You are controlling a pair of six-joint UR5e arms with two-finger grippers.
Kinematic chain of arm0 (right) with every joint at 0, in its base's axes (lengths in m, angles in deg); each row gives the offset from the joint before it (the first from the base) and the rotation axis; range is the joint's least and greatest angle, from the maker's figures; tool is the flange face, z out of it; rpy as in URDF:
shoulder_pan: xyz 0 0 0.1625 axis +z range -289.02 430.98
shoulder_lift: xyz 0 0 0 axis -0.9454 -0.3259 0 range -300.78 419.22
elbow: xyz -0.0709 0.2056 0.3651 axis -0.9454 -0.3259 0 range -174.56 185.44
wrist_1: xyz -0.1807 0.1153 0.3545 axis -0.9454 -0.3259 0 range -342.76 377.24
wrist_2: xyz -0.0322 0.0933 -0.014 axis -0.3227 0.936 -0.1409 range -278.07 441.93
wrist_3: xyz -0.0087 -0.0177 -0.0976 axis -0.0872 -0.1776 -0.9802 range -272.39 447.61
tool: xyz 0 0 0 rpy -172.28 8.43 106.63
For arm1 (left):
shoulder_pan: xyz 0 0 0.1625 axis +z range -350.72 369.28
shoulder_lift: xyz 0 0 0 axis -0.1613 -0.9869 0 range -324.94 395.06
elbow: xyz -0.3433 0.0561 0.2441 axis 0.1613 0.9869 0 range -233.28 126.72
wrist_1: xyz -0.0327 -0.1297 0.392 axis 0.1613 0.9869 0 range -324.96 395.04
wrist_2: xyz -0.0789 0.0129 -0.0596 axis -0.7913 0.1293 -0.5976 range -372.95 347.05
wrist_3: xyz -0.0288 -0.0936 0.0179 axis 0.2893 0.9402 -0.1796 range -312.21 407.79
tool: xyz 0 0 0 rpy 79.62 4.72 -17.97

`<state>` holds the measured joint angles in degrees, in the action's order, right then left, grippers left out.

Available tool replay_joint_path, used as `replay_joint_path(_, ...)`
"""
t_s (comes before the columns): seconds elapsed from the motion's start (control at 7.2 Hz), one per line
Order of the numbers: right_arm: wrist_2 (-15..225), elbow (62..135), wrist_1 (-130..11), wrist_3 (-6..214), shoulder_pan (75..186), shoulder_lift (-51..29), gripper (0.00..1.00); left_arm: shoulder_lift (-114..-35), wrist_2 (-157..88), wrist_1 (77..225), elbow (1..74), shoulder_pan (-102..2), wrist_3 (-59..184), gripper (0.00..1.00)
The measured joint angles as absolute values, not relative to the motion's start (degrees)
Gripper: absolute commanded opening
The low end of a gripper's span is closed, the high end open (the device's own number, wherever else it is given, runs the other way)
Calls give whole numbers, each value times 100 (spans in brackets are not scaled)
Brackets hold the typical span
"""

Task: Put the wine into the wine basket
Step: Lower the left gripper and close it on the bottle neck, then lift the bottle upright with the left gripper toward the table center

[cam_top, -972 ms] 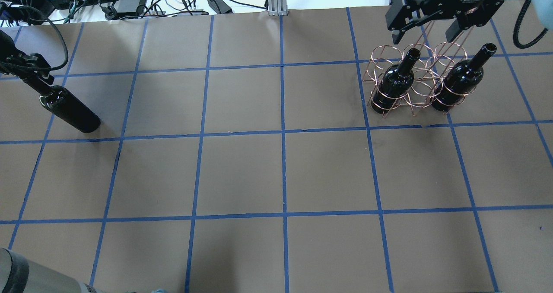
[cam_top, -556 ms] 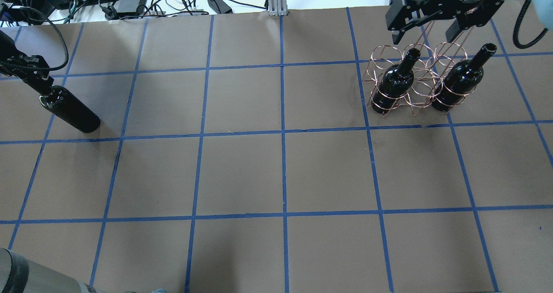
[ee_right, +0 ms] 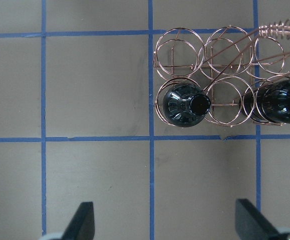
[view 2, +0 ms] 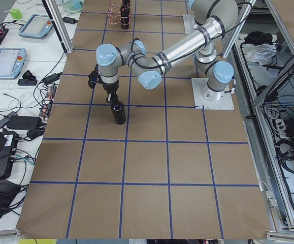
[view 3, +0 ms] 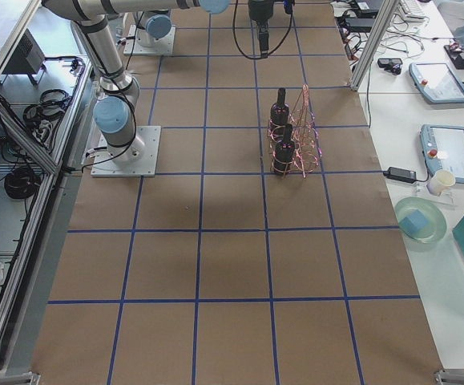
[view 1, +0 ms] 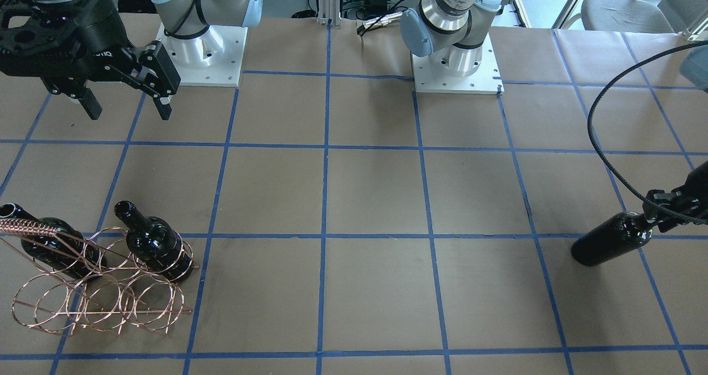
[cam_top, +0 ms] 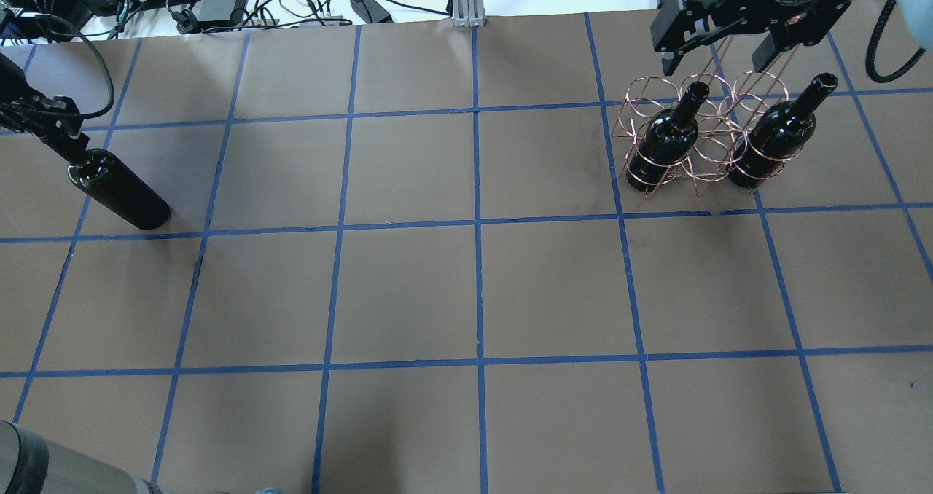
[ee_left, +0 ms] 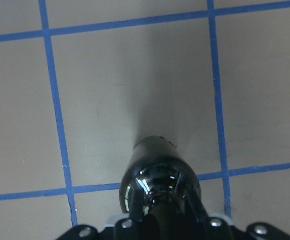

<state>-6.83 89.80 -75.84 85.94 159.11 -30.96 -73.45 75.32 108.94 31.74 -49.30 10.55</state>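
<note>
Brown paper point(cam_top: 408, 290) gridded with blue tape point(cam_top: 477, 290) covers the table, with cables point(cam_top: 291, 2) beyond its far edge. The left gripper point(cam_top: 62, 140) clamps the upright wine point(cam_top: 120, 195) by the neck, well apart from the wine basket point(cam_top: 700, 144). The right gripper point(view 1: 127, 108) hangs spread wide.

Glossy near-blk wine point(cam_top: 120, 195), copper-col. wine basket point(cam_top: 708, 151), brown paper table point(cam_top: 408, 290) w/ blue tape grid point(cam_top: 479, 290).

Left arm is stretched out low, well apart from the wine basket point(cam_top: 708, 144). The left end effector point(cam_top: 60, 135) points almost straight down, with its fingers clamped on the neck of the wine point(cam_top: 120, 195). Right end effector point(cam_top: 714, 60) hangs high above the desk near the basket, pointing straight down, jaws spread wide and gripping nothing.
</note>
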Motion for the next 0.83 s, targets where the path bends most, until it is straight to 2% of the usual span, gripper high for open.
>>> replay_joint_path(0.42,-684,8981,-7583,8594,15905,-3096,100,-7032,7470,10990,3172,-5284,1489,0)
replay_joint_path(0.83,-684,8979,-7583,8594,15905,-3096,100,-6709,7490,10957,3248,-6621,3480,0)
